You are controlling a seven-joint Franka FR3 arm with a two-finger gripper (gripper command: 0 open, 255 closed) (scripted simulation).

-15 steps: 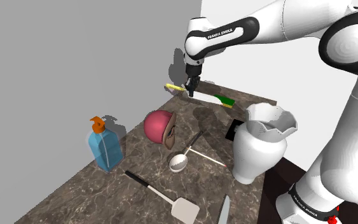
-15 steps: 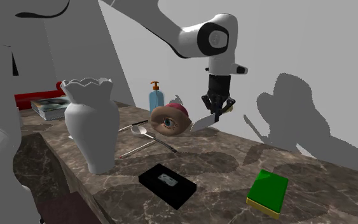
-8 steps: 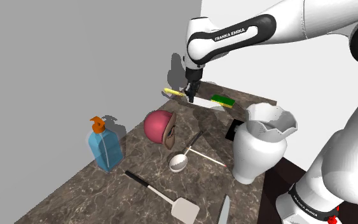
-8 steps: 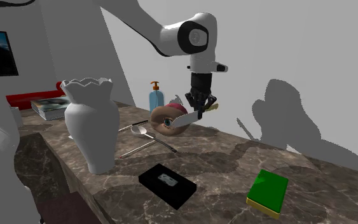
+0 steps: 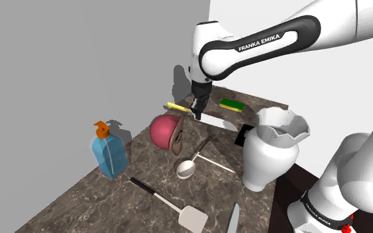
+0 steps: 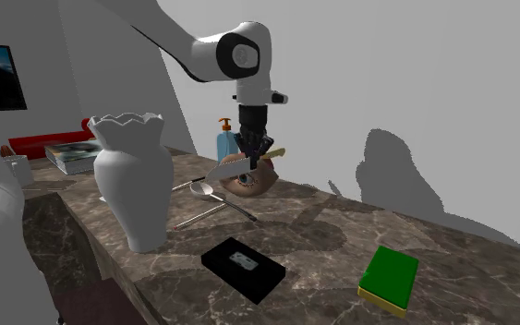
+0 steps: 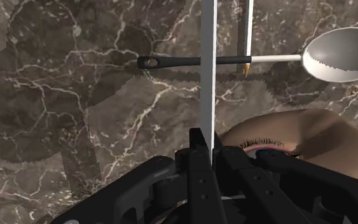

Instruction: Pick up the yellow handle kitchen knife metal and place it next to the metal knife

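Note:
My gripper is shut on the yellow-handled knife and carries it level in the air above the marble counter. The knife's yellow handle points to the shoulder view's left and its pale blade to the right. In the second exterior view the gripper hangs just over a pink eye-shaped object. Along the gripper the thin blade runs straight out from between the fingers. The metal knife lies at the counter's near edge, far from the gripper.
A pink eye-shaped object, a ladle, a spatula and a blue soap bottle lie on the counter. A tall white vase, a black box and a green block stand toward the right.
The arm has carried the knife from beside the green block toward the shoulder view's lower left, over the pink eye-shaped object. The grip has stayed shut.

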